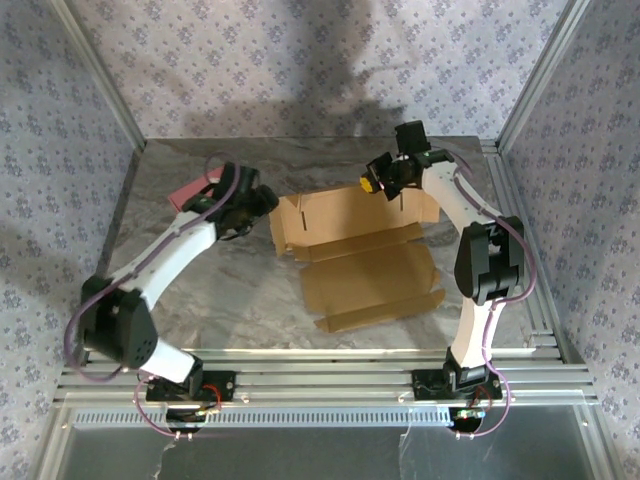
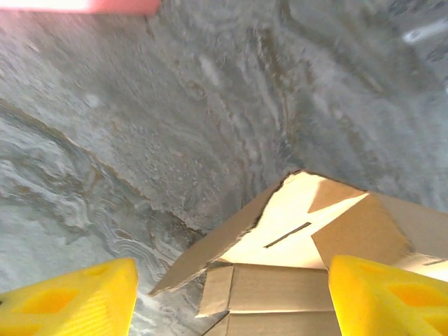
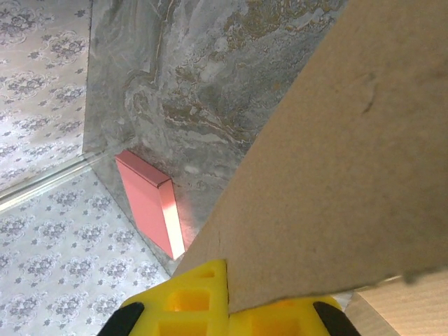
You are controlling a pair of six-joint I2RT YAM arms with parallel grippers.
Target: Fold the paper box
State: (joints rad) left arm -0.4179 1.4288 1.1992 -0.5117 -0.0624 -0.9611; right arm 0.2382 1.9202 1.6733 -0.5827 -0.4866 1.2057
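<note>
At the far flap of the brown corrugated cardboard paper box [image 1: 365, 270], pinches it with right hand [image 3: 224, 297]; near its left corner, spreads left hand [image 2: 231, 297].

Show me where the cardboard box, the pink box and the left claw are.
cardboard box [image 1: 370, 280], top view, middle of its flat panel.
pink box [image 3: 143, 199], right wrist view, its broad top face.
left claw [image 2: 227, 297], left wrist view, gap between its yellow fingers.

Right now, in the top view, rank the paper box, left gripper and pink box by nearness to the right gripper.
1. paper box: centre, its far flap in the right gripper.
2. left gripper: at the box's left flap.
3. pink box: far left.
</note>
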